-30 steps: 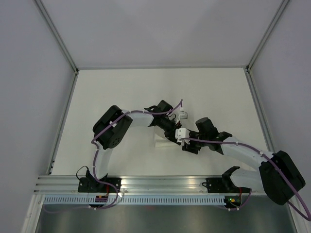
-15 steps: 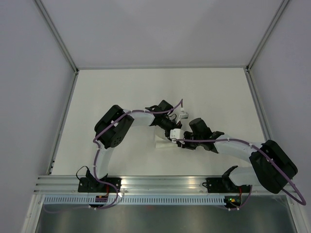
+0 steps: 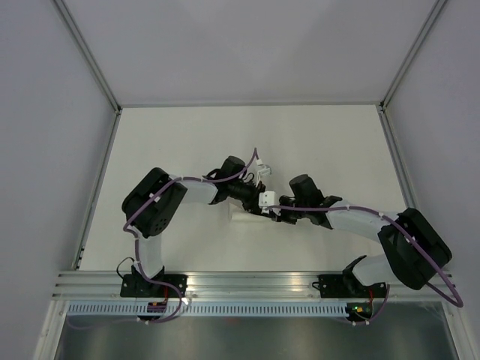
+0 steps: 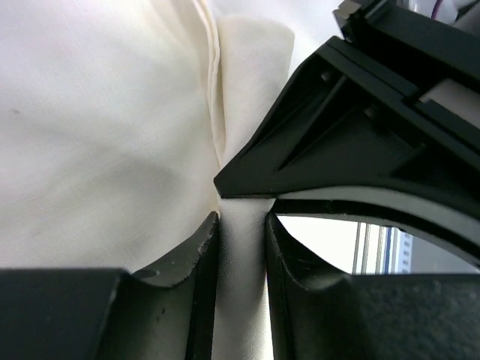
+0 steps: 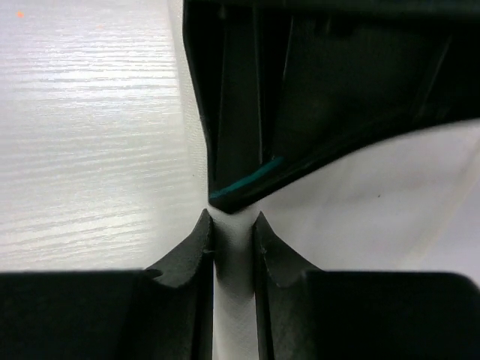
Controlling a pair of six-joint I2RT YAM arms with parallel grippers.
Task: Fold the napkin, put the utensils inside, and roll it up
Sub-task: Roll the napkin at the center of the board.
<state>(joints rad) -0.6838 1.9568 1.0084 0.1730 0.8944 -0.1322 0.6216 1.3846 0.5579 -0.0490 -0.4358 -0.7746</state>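
The right claw (image 5: 231, 225) has just squeezed down to a narrow gap, pinching a ridge of the napkin (image 4: 112, 127). It meets the left claw (image 4: 241, 225) tip to tip, and that one nips the same cloth. Both arms have swung left, so rolling seems under way.

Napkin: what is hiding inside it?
Only white folds of the napkin show, pinched by the left claw and right claw. Anything inside is covered, so no utensils can be seen.
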